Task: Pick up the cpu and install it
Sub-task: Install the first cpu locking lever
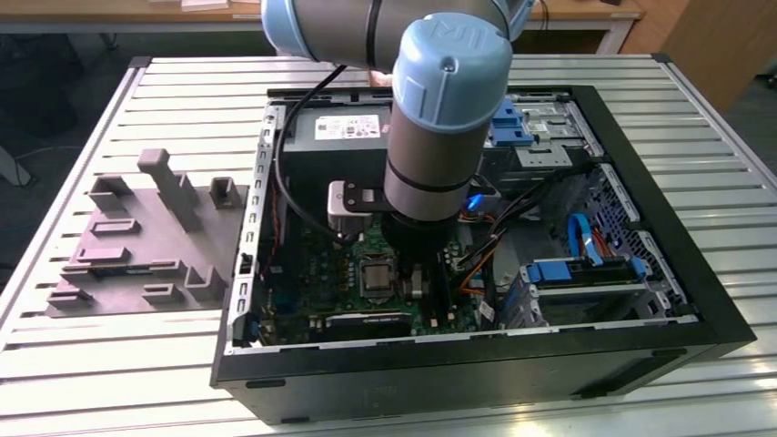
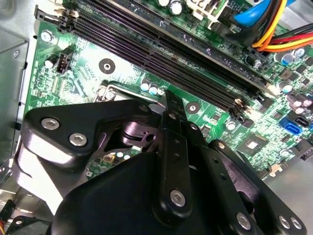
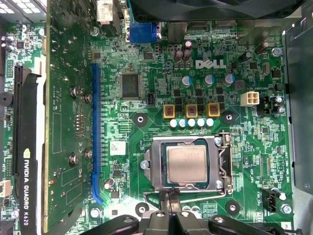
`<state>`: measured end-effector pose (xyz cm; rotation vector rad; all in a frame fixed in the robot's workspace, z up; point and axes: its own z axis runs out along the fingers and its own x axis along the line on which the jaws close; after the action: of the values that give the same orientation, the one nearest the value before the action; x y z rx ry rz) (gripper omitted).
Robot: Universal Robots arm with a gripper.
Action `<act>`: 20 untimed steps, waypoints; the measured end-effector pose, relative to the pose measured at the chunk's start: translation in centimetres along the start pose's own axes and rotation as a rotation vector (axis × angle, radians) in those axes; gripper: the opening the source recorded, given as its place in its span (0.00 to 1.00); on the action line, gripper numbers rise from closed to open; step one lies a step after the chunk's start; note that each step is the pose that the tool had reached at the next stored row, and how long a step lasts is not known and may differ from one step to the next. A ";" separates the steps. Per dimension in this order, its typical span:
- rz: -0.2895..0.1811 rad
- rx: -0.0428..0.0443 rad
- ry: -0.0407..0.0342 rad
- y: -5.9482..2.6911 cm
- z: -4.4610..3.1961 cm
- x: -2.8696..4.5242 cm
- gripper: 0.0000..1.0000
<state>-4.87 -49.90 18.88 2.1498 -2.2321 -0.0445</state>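
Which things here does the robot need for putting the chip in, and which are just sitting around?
For the job:
- the cpu, lying in the socket on the motherboard
- the gripper, just beside the socket

Just there:
- grey moulded tray on the table, beside the computer case
- graphics card
- blue and orange cables
- memory slots

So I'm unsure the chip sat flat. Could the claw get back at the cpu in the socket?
Probably not: the cpu lies in the socket, its frame folded over its edges, though the claw hangs close beside it.
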 end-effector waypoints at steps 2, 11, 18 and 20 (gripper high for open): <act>-0.001 0.0000 -0.0036 0.00 0.03 0.01 0.11; -0.002 0.0031 -0.0278 0.09 0.06 0.02 0.11; -0.003 0.0030 -0.0280 0.15 -1.05 0.03 0.11; -0.002 0.0030 -0.0279 0.17 -1.53 0.04 0.11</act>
<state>-4.97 -49.92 20.42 2.1668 -2.2458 -0.0718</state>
